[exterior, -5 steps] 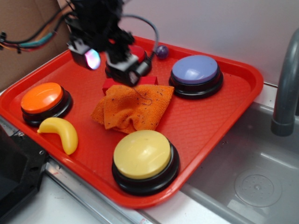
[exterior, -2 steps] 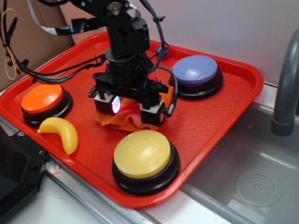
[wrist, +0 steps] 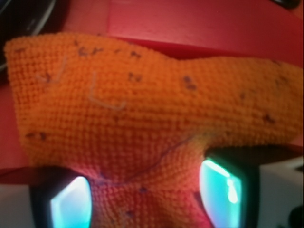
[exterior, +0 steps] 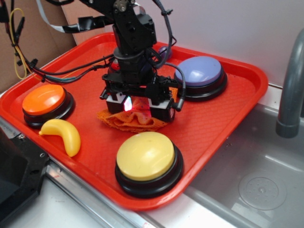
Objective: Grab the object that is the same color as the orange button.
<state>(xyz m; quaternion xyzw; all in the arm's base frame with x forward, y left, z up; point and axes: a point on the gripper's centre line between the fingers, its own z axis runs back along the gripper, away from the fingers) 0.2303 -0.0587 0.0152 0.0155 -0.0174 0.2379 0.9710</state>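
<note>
The orange cloth (exterior: 130,121) lies bunched in the middle of the red tray (exterior: 213,128). My gripper (exterior: 138,108) is down on it, a finger on each side. In the wrist view the cloth (wrist: 142,109) fills the frame, and a fold of it is pinched between the two glowing pads (wrist: 71,204) of the gripper (wrist: 147,199). The orange button (exterior: 43,99), with an orange cap and black base, stands at the tray's left, apart from the gripper.
A yellow banana (exterior: 61,135) lies in front of the orange button. A yellow button (exterior: 145,156) stands at the tray's front and a purple button (exterior: 198,71) at the back right. A sink (exterior: 256,185) and grey pipe (exterior: 289,95) are to the right.
The arm came down from the tray's back onto the cloth. The fingers now stand on both sides of it, and the cloth has bunched up narrower between them.
</note>
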